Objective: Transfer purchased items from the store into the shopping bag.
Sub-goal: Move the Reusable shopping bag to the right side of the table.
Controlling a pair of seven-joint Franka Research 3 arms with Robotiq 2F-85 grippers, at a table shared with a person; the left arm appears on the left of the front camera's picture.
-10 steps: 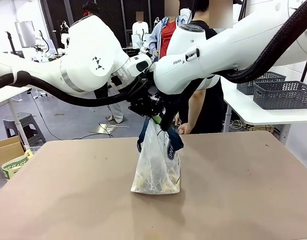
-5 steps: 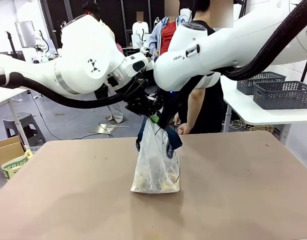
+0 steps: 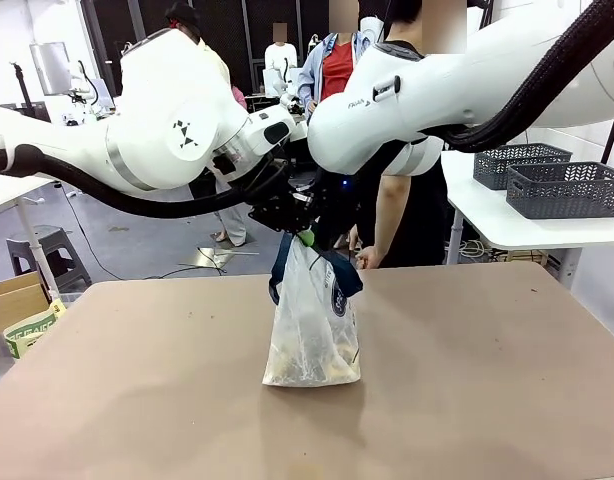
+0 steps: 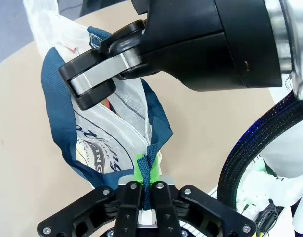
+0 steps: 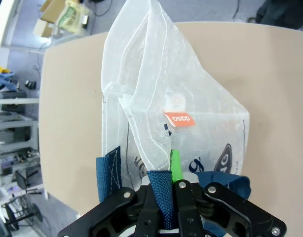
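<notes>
Front view: I see the shopping bag [image 3: 313, 325] standing upright at mid-table, hanging straight below both grippers. My left gripper [image 4: 147, 190] and right gripper [image 5: 167, 193] meet above its mouth, each clamped on a navy strap handle [image 4: 147, 170].

Robotics lab or test hall. Evidence: plain tan rectangular worktop [image 3: 487, 380] standing on a bare grey concrete floor [image 3: 137, 240]; white side table [image 3: 507, 225] carrying dark grey perforated plastic baskets [image 3: 567, 188]; black partition panels [image 3: 227, 40] at the back; several standing people [image 3: 332, 60] in front of them; grey step stool [image 3: 49, 250] and open cardboard box [image 3: 12, 300] at left.
</notes>
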